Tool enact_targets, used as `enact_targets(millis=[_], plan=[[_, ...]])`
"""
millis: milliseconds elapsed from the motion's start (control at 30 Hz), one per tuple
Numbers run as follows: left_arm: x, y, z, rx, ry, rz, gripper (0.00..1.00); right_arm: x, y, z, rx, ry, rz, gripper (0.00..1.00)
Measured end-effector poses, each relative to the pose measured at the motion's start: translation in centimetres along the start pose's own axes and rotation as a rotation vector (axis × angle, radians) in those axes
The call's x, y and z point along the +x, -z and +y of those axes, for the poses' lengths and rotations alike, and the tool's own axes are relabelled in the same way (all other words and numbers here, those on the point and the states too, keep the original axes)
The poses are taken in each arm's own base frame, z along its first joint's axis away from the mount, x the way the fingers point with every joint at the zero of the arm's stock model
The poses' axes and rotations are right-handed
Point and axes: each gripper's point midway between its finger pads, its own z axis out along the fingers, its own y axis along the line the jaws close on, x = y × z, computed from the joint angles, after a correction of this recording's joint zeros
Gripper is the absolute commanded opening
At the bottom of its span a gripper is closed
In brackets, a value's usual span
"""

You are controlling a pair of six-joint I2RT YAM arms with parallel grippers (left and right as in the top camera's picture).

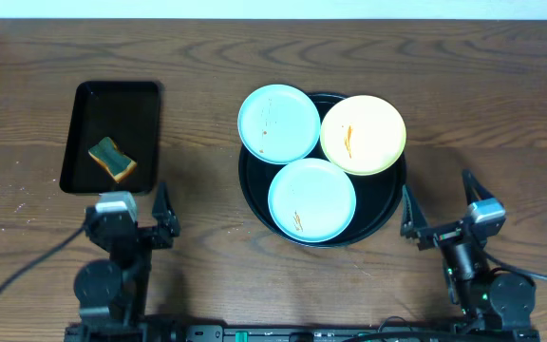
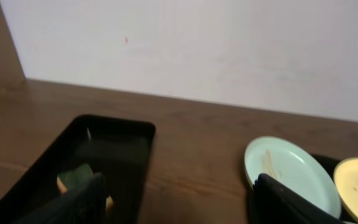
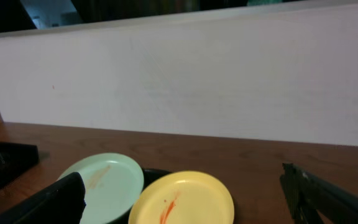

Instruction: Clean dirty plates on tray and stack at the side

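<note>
The left claw [image 2: 178,183] is hovering with its fingers spread wide and empty, and a small rectangular black tray [image 1: 112,109] holding a green-and-yellow sponge [image 1: 112,160] is sitting just ahead, slightly to its left. The right claw [image 3: 182,177] is also gaping empty. Ahead and to its left, the large round glossy black tray [image 1: 387,204] is carrying three small round plastic plates [image 1: 311,199], two light blue and one pale yellow, streaked orange-brown.

We find open brown wooden table [image 1: 198,142] between the small rectangular black tray [image 1: 88,104], which carries a green-and-yellow sponge [image 1: 112,160], and the large round glossy black tray [image 1: 387,209], and again to the right of the latter. Three small round plastic plates [image 1: 311,199], packed edge to edge, cover most of its floor, leaving us no gap between them.
</note>
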Motion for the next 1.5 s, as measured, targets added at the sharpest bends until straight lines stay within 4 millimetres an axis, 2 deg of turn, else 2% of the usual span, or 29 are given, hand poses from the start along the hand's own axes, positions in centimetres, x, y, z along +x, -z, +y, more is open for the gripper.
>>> enact_targets(millis=[233, 467, 600, 767, 933, 1133, 1267, 1333, 1500], plan=[[-2.1, -1.6, -0.7, 0.009, 0.009, 0.178, 0.76, -2.7, -2.3, 0.8, -0.055, -0.017, 0.062, 0.99], [-3.7, -2.8, -1.1, -0.011, 0.020, 0.405, 0.76, -2.3, -5.4, 1.0, -0.090, -0.071, 0.255, 0.99], [-3.8, -3.3, -1.0, -0.035, 0.028, 0.574, 0.76, -1.7, -7.1, 1.2, -0.114, -0.113, 0.385, 0.99], [-2.7, -3.8, -0.2, -0.088, 0.051, 0.815, 0.76, 0.6, -8.0, 1.6, -0.136, -0.205, 0.629, 0.99], [-1.0, -5.0, 0.7, -0.123, 0.067, 0.956, 0.76, 3.6, -8.1, 2.1, -0.151, -0.307, 0.877, 0.99], [1.5, -5.8, 0.8, -0.125, 0.081, 1.066, 0.76, 6.1, -8.7, 2.6, -0.188, -0.370, 0.977, 0.99], [2.4, -7.3, 1.0, -0.134, 0.093, 1.081, 0.76, 6.6, -8.7, 2.9, -0.206, -0.389, 0.995, 0.99], [3.0, -8.1, 1.8, -0.200, 0.135, 1.085, 0.76, 6.5, -8.7, 3.0, -0.212, -0.393, 0.995, 0.99], [5.2, -10.3, 6.8, -0.502, 0.282, 1.072, 0.76, 6.7, -8.3, 3.2, -0.214, -0.403, 1.015, 0.99]])
